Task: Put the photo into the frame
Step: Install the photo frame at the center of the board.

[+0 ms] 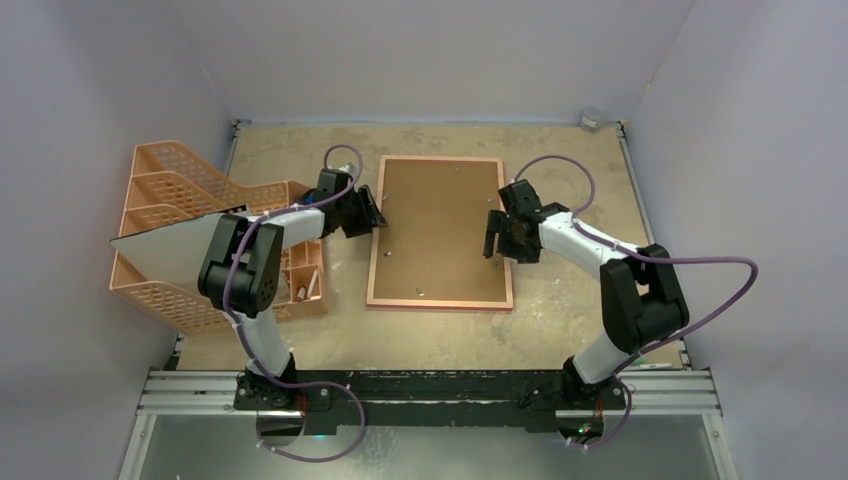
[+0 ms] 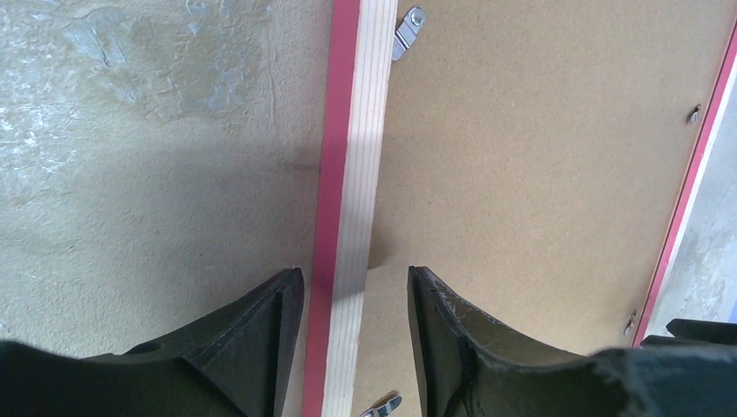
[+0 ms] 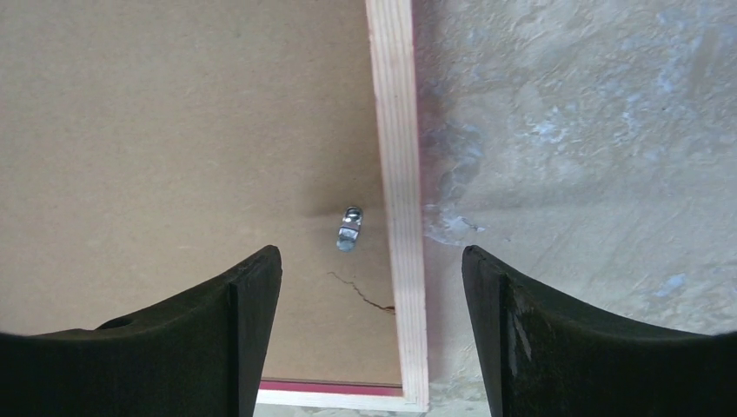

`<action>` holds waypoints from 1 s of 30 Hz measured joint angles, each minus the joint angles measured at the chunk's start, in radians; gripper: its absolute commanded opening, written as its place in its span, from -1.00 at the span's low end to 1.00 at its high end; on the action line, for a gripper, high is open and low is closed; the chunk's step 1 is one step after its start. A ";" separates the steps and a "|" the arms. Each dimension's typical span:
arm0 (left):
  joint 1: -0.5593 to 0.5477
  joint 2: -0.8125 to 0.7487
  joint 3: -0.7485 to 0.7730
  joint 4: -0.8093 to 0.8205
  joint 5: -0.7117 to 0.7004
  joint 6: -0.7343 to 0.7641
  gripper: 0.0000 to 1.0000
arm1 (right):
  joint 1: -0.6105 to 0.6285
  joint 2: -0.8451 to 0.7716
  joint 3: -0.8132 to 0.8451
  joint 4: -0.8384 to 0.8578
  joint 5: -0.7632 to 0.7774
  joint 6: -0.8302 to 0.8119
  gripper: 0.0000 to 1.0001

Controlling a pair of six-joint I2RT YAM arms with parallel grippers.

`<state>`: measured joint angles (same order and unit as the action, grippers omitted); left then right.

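Observation:
The frame (image 1: 440, 302) lies face down in the middle of the table, pale wood back up, with a brown backing board (image 1: 440, 230) inside it. My left gripper (image 1: 375, 215) is open over the frame's left rail (image 2: 352, 174). Its jaws (image 2: 356, 274) straddle the rail with a gap on each side. My right gripper (image 1: 492, 235) is open wide over the right rail (image 3: 400, 130), one finger above the board (image 3: 174, 130) and the other above the table. A plain white sheet (image 1: 165, 243) resting on the orange organiser looks like the photo's back.
The orange mesh organiser (image 1: 170, 180) stands at the left, close behind the left arm. Small metal tabs (image 2: 408, 30) (image 3: 349, 228) sit on the board near the rails. A thin crack (image 3: 365, 295) runs across the board by the right rail. Grey walls close in the table.

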<state>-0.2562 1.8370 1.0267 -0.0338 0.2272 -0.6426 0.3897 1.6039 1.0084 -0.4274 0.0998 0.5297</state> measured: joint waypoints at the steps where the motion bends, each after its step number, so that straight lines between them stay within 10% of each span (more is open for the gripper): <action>1: 0.000 -0.001 -0.002 0.000 0.000 0.000 0.01 | -0.002 0.000 -0.002 -0.001 0.011 -0.007 0.55; 30: 0.000 -0.017 0.013 -0.080 -0.018 0.008 0.04 | -0.003 0.042 -0.029 0.029 -0.012 -0.125 0.26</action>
<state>-0.2562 1.8198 1.0393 -0.1143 0.2096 -0.6346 0.3862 1.6463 0.9794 -0.3981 0.0875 0.4049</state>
